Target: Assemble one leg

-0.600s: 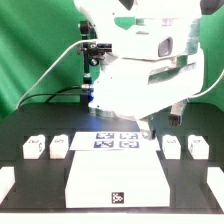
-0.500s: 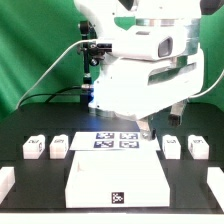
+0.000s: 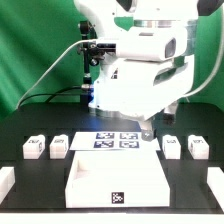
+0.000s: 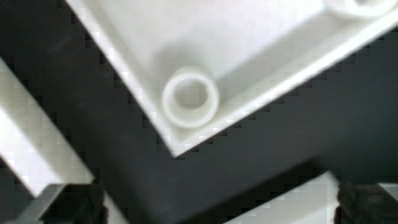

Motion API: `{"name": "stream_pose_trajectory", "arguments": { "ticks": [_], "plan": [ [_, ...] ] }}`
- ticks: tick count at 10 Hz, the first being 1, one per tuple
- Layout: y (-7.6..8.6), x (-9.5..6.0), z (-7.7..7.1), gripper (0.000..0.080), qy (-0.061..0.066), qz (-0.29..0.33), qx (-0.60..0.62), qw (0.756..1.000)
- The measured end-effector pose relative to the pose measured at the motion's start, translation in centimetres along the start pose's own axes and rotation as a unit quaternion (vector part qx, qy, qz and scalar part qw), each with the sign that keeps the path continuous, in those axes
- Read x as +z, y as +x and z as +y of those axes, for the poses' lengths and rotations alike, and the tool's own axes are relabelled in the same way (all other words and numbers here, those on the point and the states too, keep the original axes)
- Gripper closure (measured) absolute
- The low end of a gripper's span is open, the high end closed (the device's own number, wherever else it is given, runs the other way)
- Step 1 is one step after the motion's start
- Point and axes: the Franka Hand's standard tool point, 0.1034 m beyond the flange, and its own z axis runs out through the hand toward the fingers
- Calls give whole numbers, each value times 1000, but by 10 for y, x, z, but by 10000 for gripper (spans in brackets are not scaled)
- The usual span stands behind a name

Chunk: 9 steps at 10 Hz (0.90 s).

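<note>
Four small white legs with tags stand on the black table: two at the exterior view's left and two at its right. The large flat white panel lies in the middle. My gripper hangs over the panel's far right corner, apart from every leg. In the wrist view the gripper is open and empty, with dark fingertips wide apart. Below it I see the panel's corner with a round socket. Part of a leg shows in the wrist view.
The marker board lies flat just behind the panel. White pieces sit at the table's near left edge and near right edge. The arm's bulky body hides the space above the marker board.
The arm has shifted slightly. The legs and the panel have not moved.
</note>
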Motion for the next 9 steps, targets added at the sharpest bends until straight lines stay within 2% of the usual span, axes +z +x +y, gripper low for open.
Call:
{"name": "stream_pose_trajectory", "arguments": {
  "ticks": [2,3,7,8,9],
  "plan": [
    [-17,3,1,150,-12,5,-125,992],
    [-21,4,3,150,-10,4,-159,987],
    [-23,6,2,150,-12,4,-159,987],
    [-31,21,-14,150,-20,8,-166,986],
    [-48,40,-42,150,-13,7,-169,986]
  ]
}}
